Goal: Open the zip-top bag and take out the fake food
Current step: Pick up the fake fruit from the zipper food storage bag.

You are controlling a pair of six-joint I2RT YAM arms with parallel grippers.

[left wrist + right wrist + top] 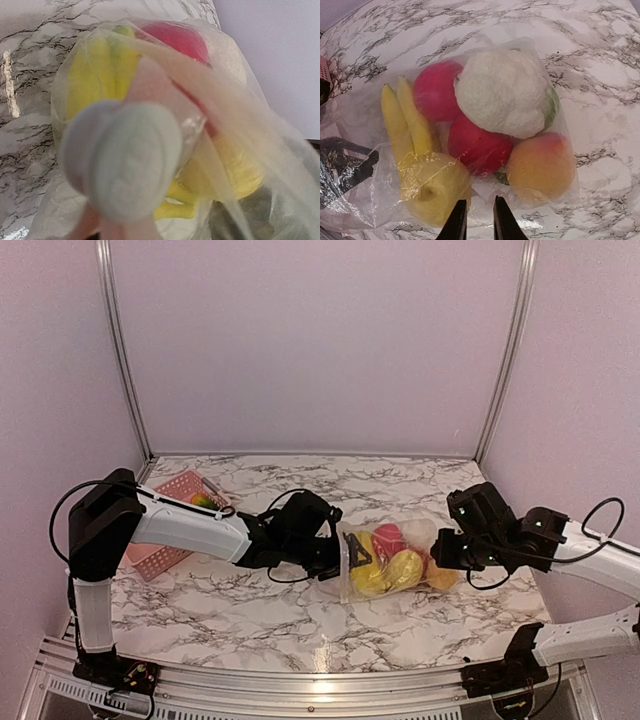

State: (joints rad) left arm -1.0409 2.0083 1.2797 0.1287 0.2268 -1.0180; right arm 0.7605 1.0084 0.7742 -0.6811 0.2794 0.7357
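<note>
The zip-top bag (432,532) lies on its side mid-table, mouth to the left. The fake food (385,565) fills it: yellow bananas (402,120), a lemon (432,190), red-pink pieces (435,90), a white cauliflower (502,92) and an orange fruit (540,167). My left gripper (350,550) reaches into the mouth. In the left wrist view a blurred pale round shape (125,155) hides its jaws, with the bag (240,100) draped around. My right gripper (476,220) is at the bag's closed end, its jaws a narrow gap apart over the bag's edge film.
A pink slatted basket (150,565) stands at the left edge behind my left arm, with a green and orange piece (203,500) in it. Pale walls with metal posts close in the marble table (250,610) on three sides.
</note>
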